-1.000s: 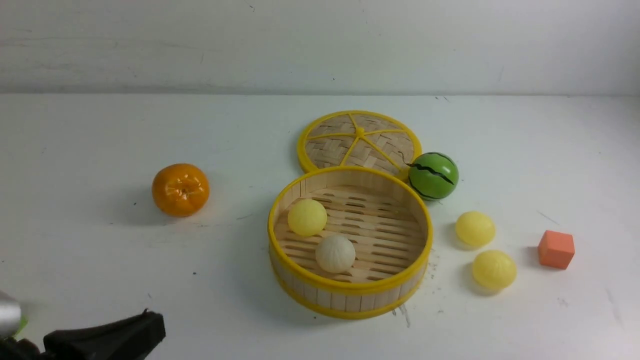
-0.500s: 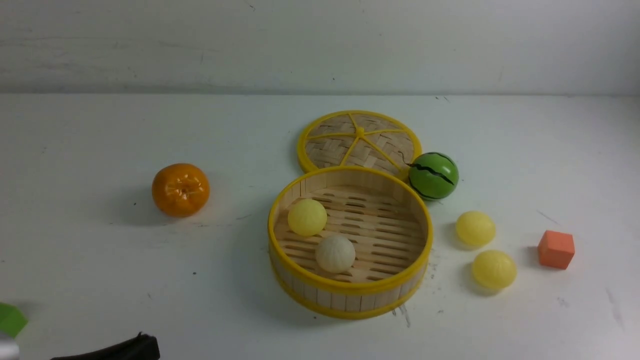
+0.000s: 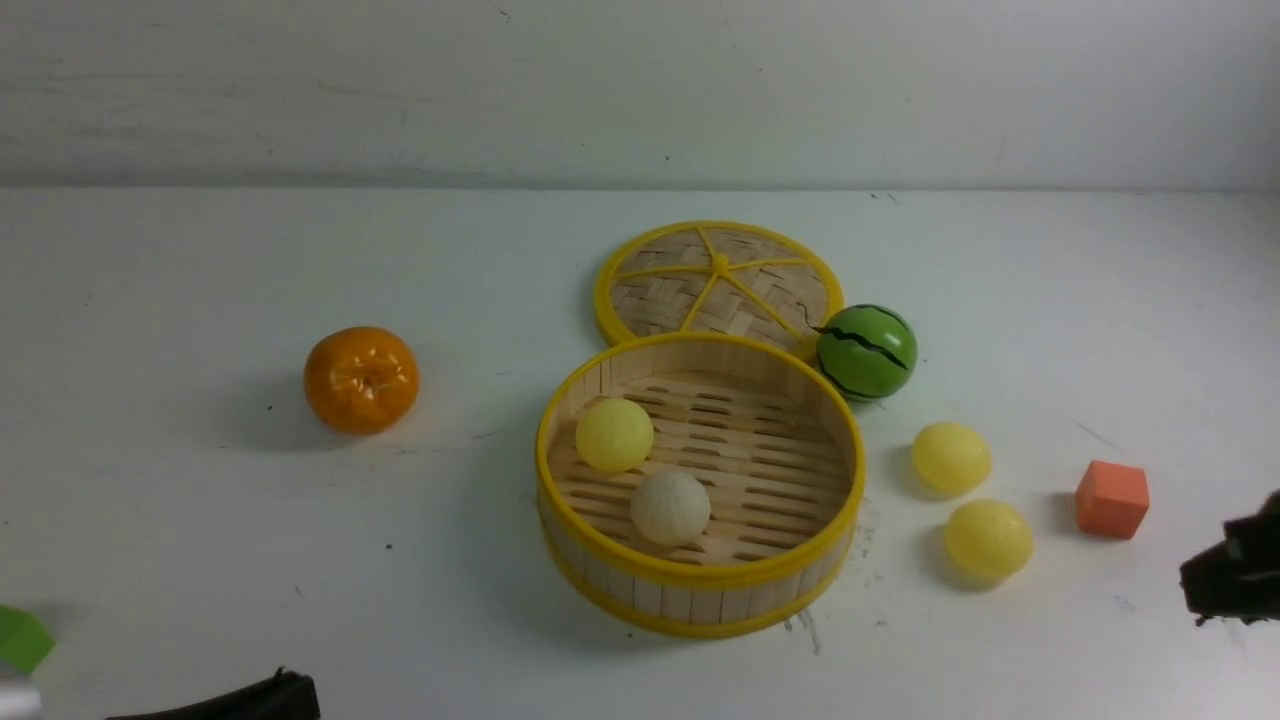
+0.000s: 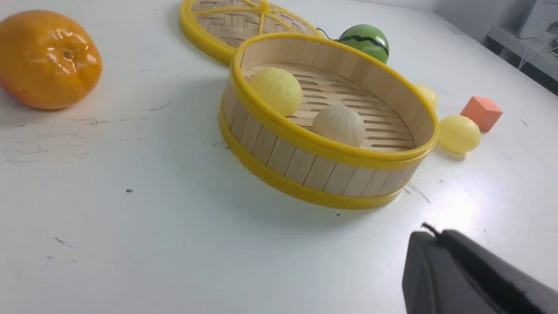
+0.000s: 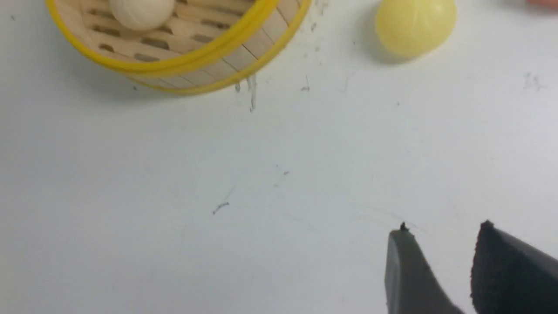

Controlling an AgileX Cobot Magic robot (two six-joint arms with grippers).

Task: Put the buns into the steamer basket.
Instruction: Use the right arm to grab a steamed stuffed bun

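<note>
The steamer basket (image 3: 700,600) stands mid-table and holds a pale yellow bun (image 3: 614,434) and an off-white bun (image 3: 670,507). Two more yellow buns lie on the table to its right, the farther one (image 3: 950,457) and the nearer one (image 3: 988,539). My left gripper (image 3: 285,692) sits shut and empty at the bottom left, well short of the basket (image 4: 322,174). At the right edge my right gripper (image 3: 1225,580) stands open with nothing between its fingers (image 5: 405,270); the nearer yellow bun (image 5: 414,26) lies well beyond them in the right wrist view.
A flat woven lid (image 3: 718,285) lies behind the basket with a green watermelon ball (image 3: 866,352) beside it. An orange (image 3: 361,379) sits far left. An orange-red cube (image 3: 1112,498) stands right of the loose buns, close to my right gripper.
My left gripper has drawn back toward the bottom left corner. My right gripper has come into view at the right edge. The buns and basket have not moved.
</note>
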